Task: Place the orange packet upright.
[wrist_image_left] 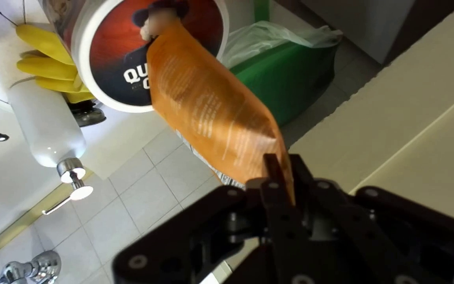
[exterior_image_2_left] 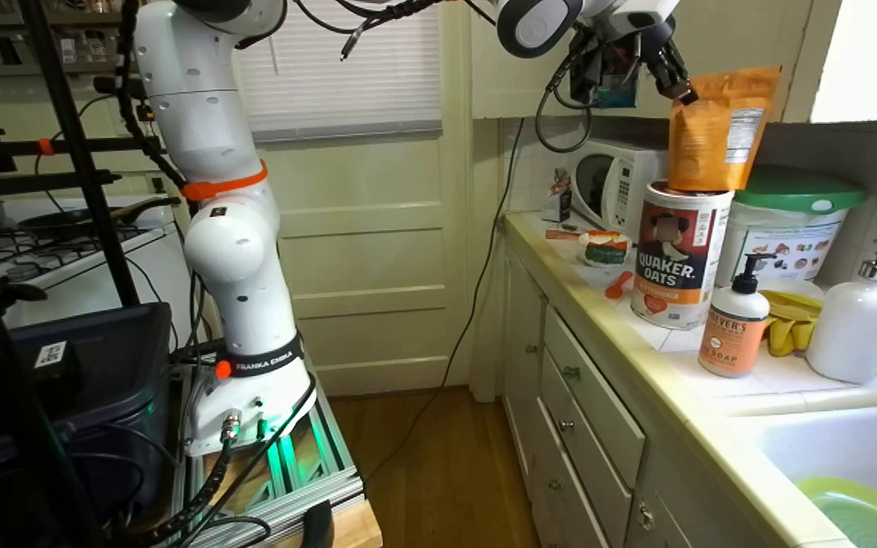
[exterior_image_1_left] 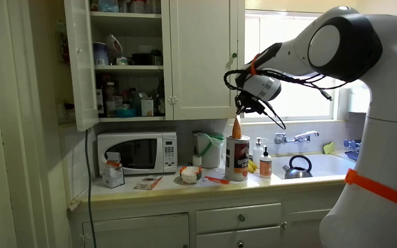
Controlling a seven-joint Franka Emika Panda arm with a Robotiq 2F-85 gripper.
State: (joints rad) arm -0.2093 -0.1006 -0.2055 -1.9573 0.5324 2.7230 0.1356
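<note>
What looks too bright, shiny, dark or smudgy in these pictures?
In an exterior view, the window is washed out white and the counter gleams beside the orange-labelled pump bottle; in the wrist view, the orange packet has a shiny crease, the gripper looks nearly black, and a patch on the oats canister's printed top is blurred.

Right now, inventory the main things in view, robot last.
oats canister: one, red and white, on counter
orange packet: one, orange, at canister top
pump bottles: two, white, one orange-labelled, by sink
gloves: count unclear, yellow, near bottles
bin: one, white with green lid, near canister
microwave: one, white, on counter
kettle: one, silver, in sink
scoop: one, orange-red, by canister
arm: one, white, over counter
jaws: one pair, black, closed on packet
</note>
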